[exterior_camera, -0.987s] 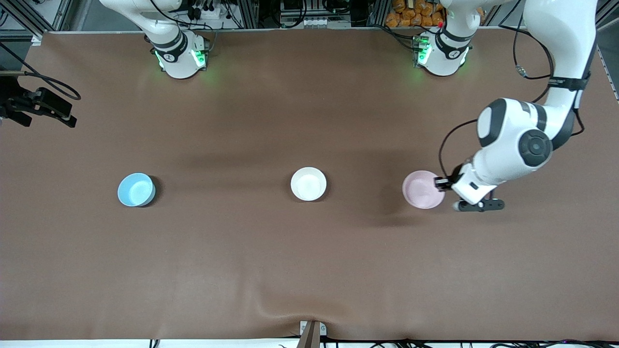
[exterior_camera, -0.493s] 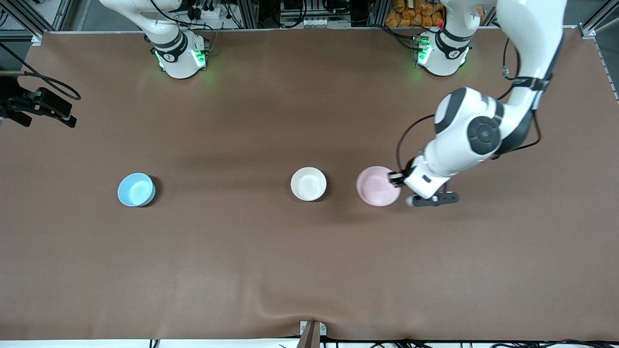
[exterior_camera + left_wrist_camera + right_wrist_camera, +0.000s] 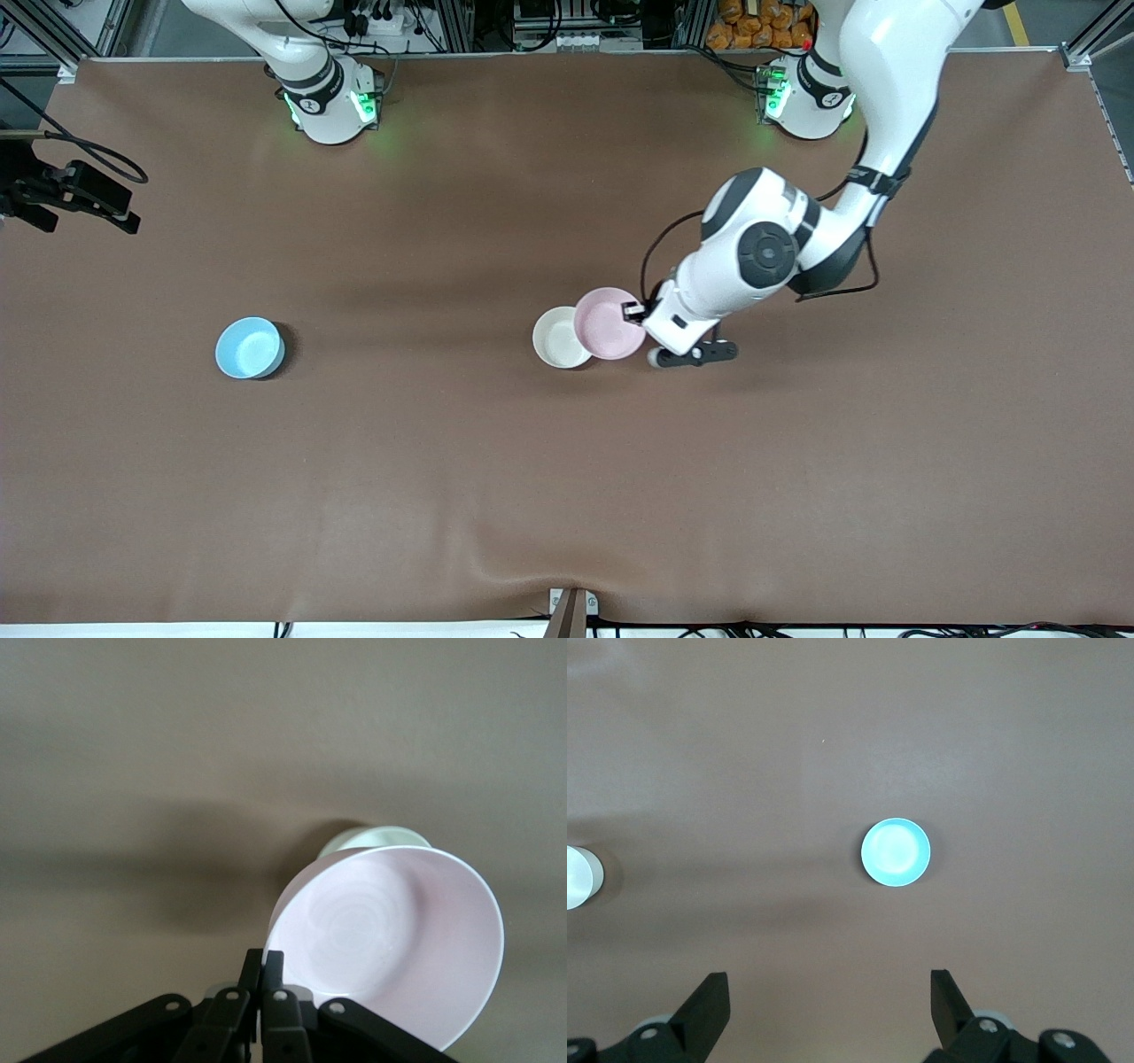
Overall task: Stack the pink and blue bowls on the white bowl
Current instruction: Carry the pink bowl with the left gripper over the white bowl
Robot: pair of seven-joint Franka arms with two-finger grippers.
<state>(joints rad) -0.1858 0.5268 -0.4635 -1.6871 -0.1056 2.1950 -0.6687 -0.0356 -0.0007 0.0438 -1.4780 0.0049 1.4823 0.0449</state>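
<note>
Pink bowl (image 3: 608, 323): small, round, plain, glossy, pale pink with a thin lighter rim; faint concentric sheen inside in the left wrist view (image 3: 390, 943). Carried in the air, tilted, its edge overlapping the white bowl (image 3: 556, 338) in the front view. Not seated in it.

Left end effector (image 3: 634, 312): pinched shut on the pink bowl's rim, on the side toward the left arm's end of the counter. In the left wrist view its black fingers (image 3: 274, 979) meet tight on the rim, one inside the bowl wall and one outside. The arm reaches in from its base over the mid-counter.

White bowl: same size, glossy cream-white, upright on the brown counter (image 3: 567, 496) near its middle. In the left wrist view only a sliver of it (image 3: 368, 838) shows past the pink rim.

Blue bowl (image 3: 250, 347): light sky blue, glossy, upright, alone toward the right arm's end of the counter, well apart from the other two. Seen straight from above in the right wrist view (image 3: 896, 853).

Right end effector (image 3: 829, 1010): fingers spread wide, holding nothing, high over the counter near the blue bowl; arm waits.
</note>
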